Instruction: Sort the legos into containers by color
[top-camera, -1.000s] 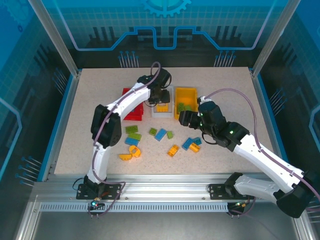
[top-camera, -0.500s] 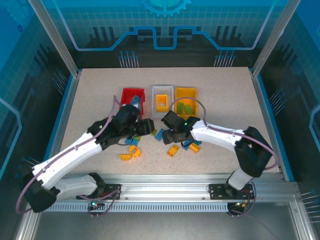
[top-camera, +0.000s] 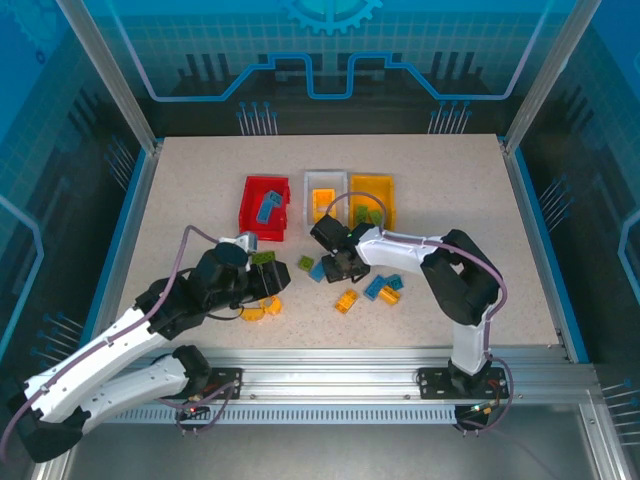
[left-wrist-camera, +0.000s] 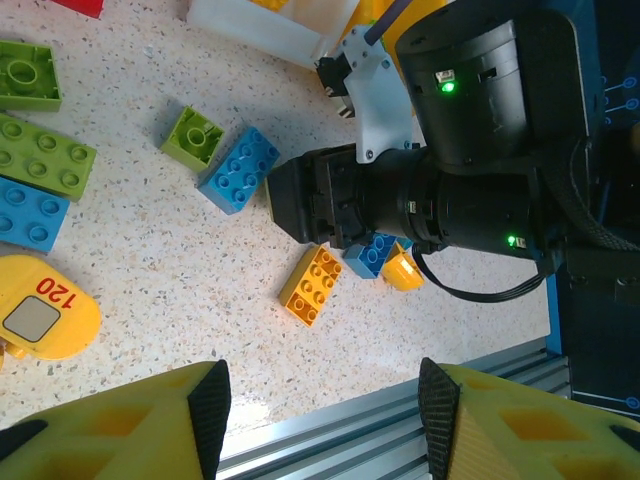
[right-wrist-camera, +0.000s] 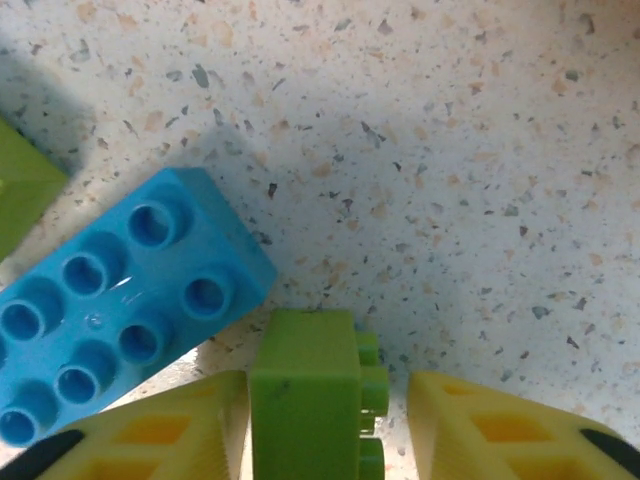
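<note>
**Brick between fingers at mid-tabletop**

Your right gripper (right-wrist-camera: 328, 392) stands low over the middle of the tabletop (top-camera: 180, 200). Its yellow fingers (right-wrist-camera: 170, 435) flank a green brick (right-wrist-camera: 305, 400) set on its side. One finger touches the brick, and a sliver of tabletop shows between its studs and the other, so you cannot tell whether the pinch is made. A blue brick (right-wrist-camera: 120, 310) lies just beside it.

Your left gripper (left-wrist-camera: 322, 400) hovers a little closer to the left edge, fingers spread with nothing between them, near an orange-yellow brick (left-wrist-camera: 312, 285).

Toward the far edge the containers stand in a row:
- The red bin (top-camera: 248, 205) holds a blue piece (top-camera: 268, 208).
- The white bin (top-camera: 325, 175) holds an orange-yellow piece (top-camera: 323, 203).
- The orange-yellow bin (top-camera: 372, 180) holds green pieces (top-camera: 370, 215).
</note>
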